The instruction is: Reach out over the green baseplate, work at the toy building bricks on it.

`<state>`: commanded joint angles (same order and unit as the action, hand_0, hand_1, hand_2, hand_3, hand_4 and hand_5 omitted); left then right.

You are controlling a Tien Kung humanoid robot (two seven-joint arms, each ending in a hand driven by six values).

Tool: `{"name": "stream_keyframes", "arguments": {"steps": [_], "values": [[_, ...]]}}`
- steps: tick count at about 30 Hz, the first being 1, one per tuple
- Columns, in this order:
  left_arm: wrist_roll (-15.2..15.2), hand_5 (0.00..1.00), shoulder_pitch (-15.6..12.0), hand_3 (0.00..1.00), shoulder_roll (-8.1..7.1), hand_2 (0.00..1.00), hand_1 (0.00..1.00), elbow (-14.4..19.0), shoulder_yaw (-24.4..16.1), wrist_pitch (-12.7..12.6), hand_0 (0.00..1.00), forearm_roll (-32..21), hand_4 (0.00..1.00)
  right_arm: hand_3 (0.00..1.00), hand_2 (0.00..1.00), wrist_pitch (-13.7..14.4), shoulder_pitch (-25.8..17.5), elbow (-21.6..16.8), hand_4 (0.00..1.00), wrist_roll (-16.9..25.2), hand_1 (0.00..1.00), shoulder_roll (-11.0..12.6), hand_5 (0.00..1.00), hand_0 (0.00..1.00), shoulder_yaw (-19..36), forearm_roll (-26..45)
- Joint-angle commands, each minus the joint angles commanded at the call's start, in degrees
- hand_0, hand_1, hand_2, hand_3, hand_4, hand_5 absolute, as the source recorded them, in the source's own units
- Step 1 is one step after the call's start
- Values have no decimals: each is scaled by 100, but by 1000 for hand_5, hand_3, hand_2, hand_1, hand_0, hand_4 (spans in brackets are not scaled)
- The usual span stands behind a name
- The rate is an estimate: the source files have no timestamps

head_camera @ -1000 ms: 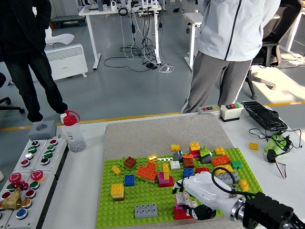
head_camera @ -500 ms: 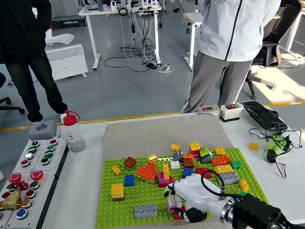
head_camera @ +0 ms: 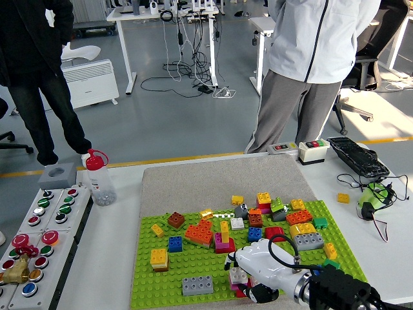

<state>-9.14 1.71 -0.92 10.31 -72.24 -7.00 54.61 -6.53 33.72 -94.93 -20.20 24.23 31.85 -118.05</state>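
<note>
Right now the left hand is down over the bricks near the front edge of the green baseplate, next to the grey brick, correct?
Not quite: the head view shows the right hand, coming in from the lower right, over the bricks near the front edge of the green baseplate, next to the grey brick. The left hand is not in view.

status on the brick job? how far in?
Done: the right hand is out over the green baseplate. In hand: its fingers curl around a small stack of bricks at the near edge. Left: most bricks, like the grey brick, sit untouched.
</note>
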Motion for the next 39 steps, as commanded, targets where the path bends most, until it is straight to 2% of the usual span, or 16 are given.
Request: {"name": "stream_keyframes", "arguments": {"steps": [23,36,37,39], "values": [[-6,998,-8,669,2,816,785,0,-17,-2,730,31,478,625,554,49,-38,60,547,16,490,108,14,360,-87,-100],[-16,998,-34,669,9,816,782,0,-35,-5,728,66,476,621,554,117,-68,105,544,31,493,94,27,373,-125,-151],[-16,998,-35,668,9,816,782,0,-35,-5,728,66,476,618,556,124,-68,108,541,32,506,95,37,442,-131,-158],[-16,998,-36,668,8,816,782,0,-34,-4,728,65,476,618,556,135,-66,113,541,33,506,98,37,442,-143,-170]]}}
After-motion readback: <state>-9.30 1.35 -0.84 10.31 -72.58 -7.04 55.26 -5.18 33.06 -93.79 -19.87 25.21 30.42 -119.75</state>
